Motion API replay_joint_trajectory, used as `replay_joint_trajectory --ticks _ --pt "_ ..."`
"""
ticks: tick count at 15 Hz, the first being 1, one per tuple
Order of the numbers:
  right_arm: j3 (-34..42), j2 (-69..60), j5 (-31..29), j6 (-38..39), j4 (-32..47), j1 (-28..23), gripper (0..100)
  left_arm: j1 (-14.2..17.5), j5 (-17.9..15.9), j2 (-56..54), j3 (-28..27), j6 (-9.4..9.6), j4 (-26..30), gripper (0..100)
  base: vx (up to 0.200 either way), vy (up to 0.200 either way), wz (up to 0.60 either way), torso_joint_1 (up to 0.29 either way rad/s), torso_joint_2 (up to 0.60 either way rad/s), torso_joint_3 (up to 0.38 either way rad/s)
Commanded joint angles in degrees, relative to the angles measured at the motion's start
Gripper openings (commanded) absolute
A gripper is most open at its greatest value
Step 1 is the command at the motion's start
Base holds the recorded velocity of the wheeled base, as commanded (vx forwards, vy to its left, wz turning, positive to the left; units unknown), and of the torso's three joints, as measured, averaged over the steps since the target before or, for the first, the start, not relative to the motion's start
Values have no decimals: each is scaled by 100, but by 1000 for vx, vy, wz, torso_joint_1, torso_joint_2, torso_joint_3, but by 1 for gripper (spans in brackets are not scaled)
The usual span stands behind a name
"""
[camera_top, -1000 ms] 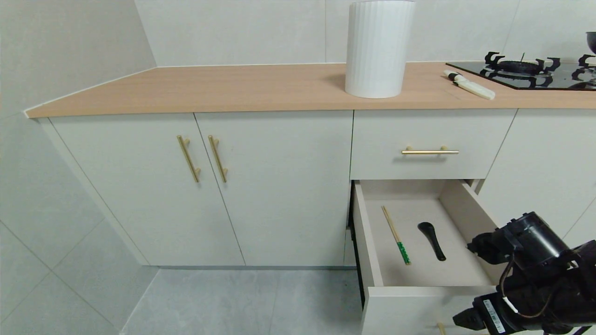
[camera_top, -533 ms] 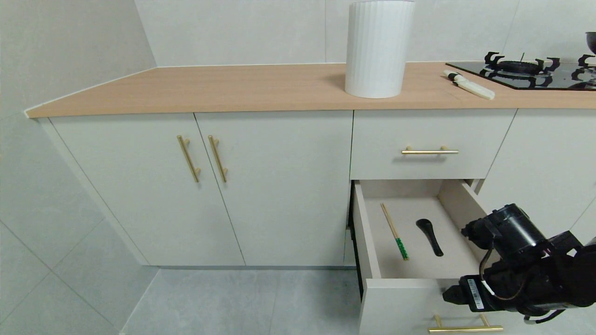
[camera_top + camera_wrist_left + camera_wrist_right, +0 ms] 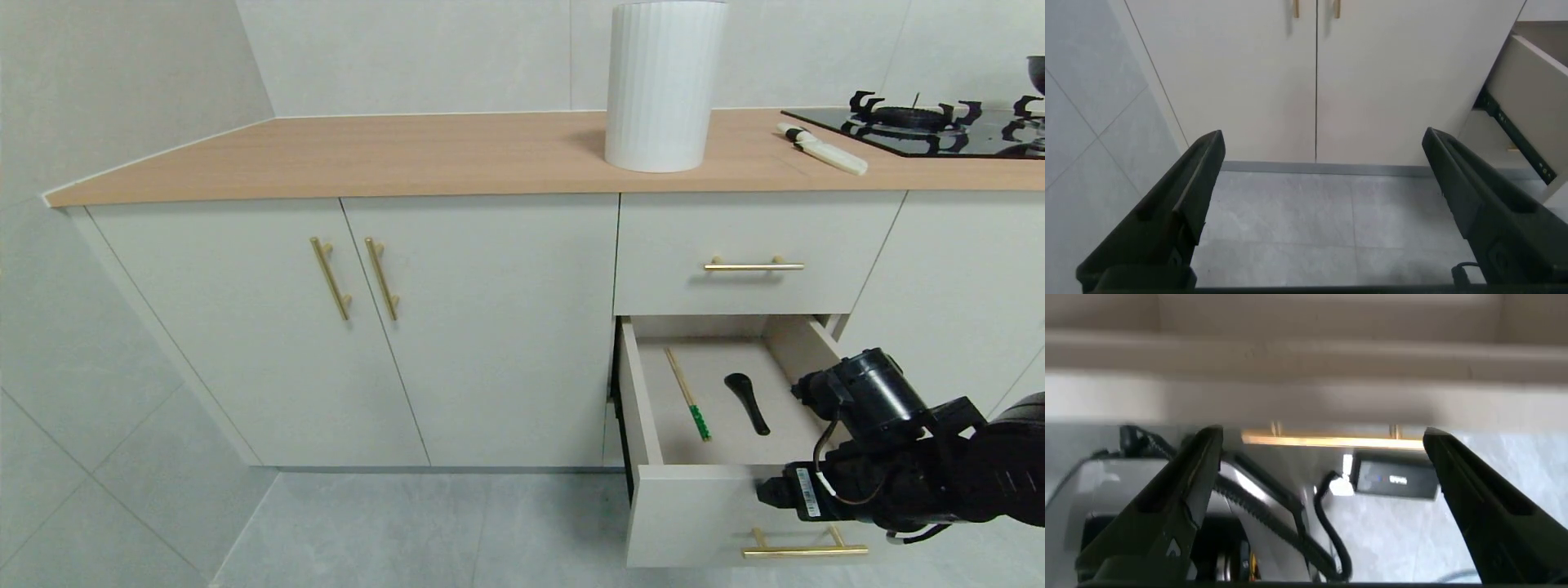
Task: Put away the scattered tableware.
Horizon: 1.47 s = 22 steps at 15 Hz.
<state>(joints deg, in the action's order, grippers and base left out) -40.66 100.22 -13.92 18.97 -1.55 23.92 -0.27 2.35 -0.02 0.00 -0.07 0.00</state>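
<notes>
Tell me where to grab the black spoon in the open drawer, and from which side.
Grip the black spoon mid-handle, coming straight down from above and closing across its width. It lies flat on the floor of the drawer, handle toward the front, apart from the chopsticks.

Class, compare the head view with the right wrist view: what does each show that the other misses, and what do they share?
Head view only: wooden chopsticks with green ends and a black spoon lying inside the open pale drawer. Right wrist view only: the right claw seen open, fingers spread wide. Shared: the drawer's front and its gold bar handle.
</notes>
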Motion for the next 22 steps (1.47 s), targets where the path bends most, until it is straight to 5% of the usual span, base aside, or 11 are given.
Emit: replay_joint_trajectory --ticks 1,14,22 --pt "-118 182 3 -16 -39 -1 100 0 2 2 0 -1 0 100 0 0 0 0 0 0" --pt "-1102 1017 12 -350 -47 -414 100 0 2 2 0 -1 0 100 0 0 0 0 0 0" --pt "-768 1712 -137 -306 -2165 -722 100 0 2 2 0 -1 0 100 0 0 0 0 0 0"
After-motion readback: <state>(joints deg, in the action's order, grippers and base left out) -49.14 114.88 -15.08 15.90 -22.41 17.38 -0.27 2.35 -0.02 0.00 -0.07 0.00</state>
